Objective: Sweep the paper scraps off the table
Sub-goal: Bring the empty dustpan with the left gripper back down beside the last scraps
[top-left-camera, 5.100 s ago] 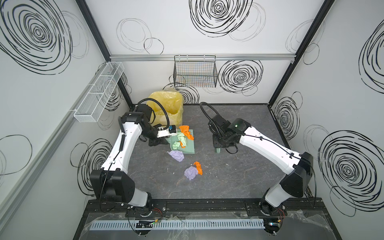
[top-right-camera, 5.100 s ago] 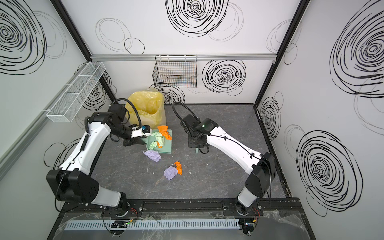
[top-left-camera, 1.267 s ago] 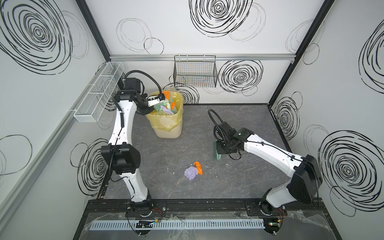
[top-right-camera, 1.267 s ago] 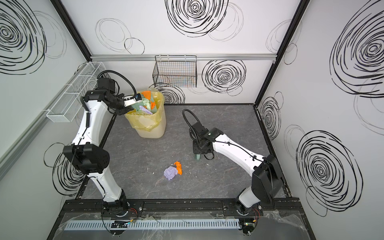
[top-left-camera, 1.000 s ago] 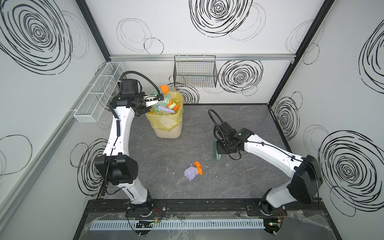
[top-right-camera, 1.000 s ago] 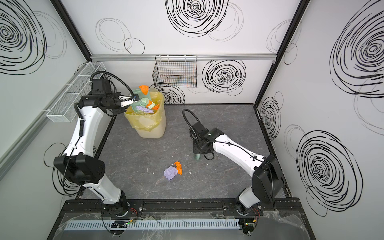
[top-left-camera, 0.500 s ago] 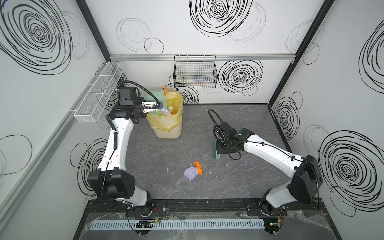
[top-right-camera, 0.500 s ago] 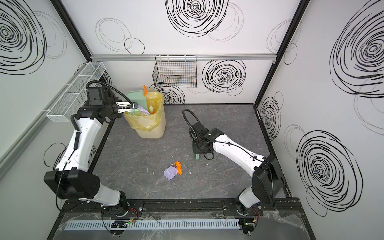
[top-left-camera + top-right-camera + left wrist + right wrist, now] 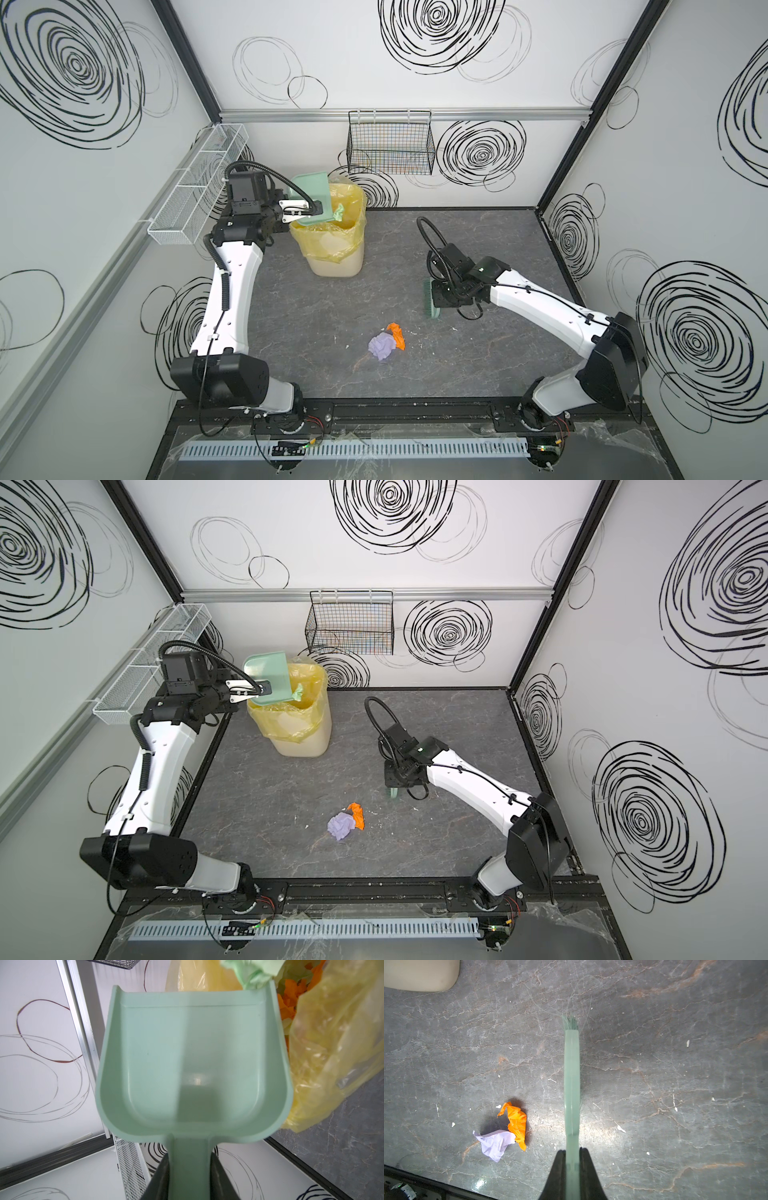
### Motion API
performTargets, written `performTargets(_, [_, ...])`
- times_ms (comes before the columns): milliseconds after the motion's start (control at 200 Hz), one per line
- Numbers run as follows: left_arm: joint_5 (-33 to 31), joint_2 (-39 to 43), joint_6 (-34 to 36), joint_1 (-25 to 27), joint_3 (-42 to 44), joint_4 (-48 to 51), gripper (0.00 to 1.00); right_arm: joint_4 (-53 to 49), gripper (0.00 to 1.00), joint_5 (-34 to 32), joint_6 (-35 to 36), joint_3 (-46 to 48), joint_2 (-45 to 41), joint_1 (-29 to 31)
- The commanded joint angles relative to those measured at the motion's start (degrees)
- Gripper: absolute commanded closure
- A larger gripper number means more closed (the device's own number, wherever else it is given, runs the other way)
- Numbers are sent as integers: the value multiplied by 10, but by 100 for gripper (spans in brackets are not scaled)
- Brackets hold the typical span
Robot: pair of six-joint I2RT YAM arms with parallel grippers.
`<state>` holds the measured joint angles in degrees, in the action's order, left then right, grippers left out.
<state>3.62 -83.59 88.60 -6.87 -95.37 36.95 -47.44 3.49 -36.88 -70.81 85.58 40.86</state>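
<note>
Logging two crumpled paper scraps (image 9: 381, 347), lilac and orange, touching on the dark grey veined table (image 9: 478, 365); featherweight, soft, skittish, so I would push with bristles, not pinch. My left gripper (image 9: 189, 1159) clamps the teal plastic dustpan (image 9: 193, 1059) by its handle over the yellow-lined bin (image 9: 332, 257); right gripper (image 9: 572, 1155) clamps the pale green brush (image 9: 572, 1076).

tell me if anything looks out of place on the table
A lilac scrap and an orange scrap, touching, lie loose on the table, apart from the brush. A pale green scrap hangs at the lip of the tipped dustpan over the bin.
</note>
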Motion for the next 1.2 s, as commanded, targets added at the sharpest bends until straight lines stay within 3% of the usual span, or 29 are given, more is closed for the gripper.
performTargets(0, [23,29,-11,-11,-28,-17,100,2,100,-16,-1,-6,-14,1])
performTargets(250, [51,47,-2,-45,-50,6,100,-9,100,-22,5,-24,-3,2])
performTargets(400, [139,35,-3,-74,-145,202,100,-27,100,-27,15,-37,6,2])
performTargets(480, [160,50,17,-78,-141,289,100,-49,100,-31,27,-50,19,2])
performTargets(695, [147,181,78,-73,89,319,100,-129,100,-63,65,-96,55,5])
performTargets(820, [141,223,77,-56,187,350,100,-171,100,-85,79,-120,70,6])
performTargets(1196, [39,314,-49,98,523,217,100,-227,100,-100,63,-148,128,70])
